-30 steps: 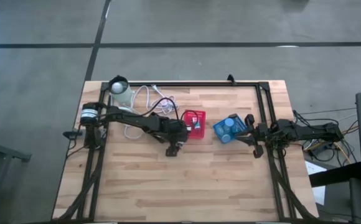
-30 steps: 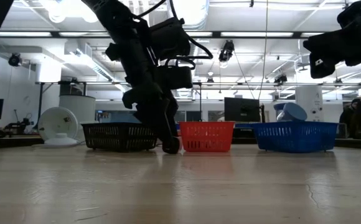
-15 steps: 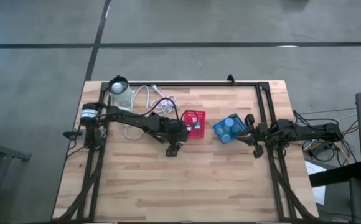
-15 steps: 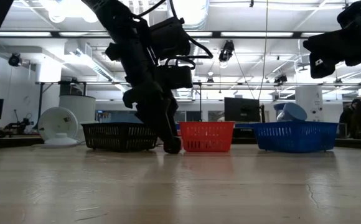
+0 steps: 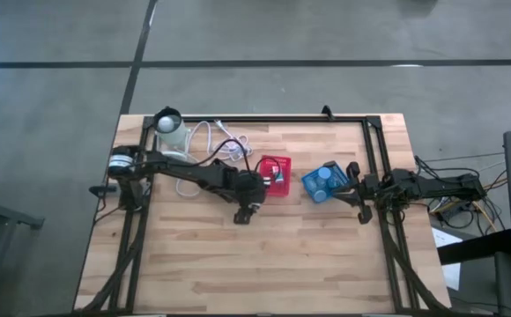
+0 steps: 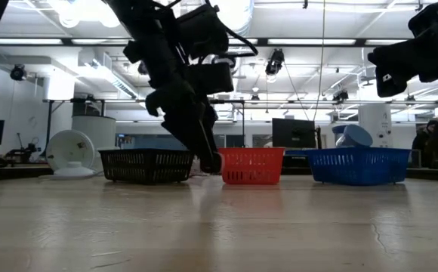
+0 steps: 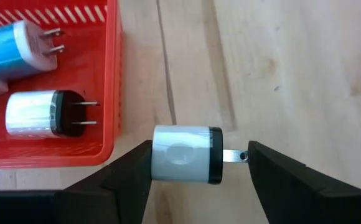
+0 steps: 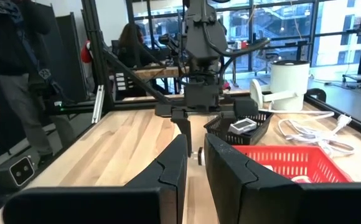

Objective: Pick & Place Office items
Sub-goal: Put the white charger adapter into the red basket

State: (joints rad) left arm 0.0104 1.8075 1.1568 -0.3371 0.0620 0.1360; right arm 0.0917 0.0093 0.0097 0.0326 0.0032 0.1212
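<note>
Ceiling lights (image 6: pixel 75 11) flare white in the low view and throw the arm (image 6: pixel 177 83) into silhouette, while the near table (image 6: pixel 219 227) lies soft and hazy. The high view is evenly lit (shadows faint). The left wrist view is bright and sharp; windows (image 8: pixel 274 25) glare behind in the right one.

White-and-black charger (image 7: pixel 183 154), red bin (image 7: pixel 50 134)

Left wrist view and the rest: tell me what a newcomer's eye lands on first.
First, the left pincer clamped on a small white plug adapter, its prongs against one finger, just above the bare wood beside the red bin. That bin already holds two similar adapters, one blue, one white and black. The right pincer waits raised near the blue bin.
</note>
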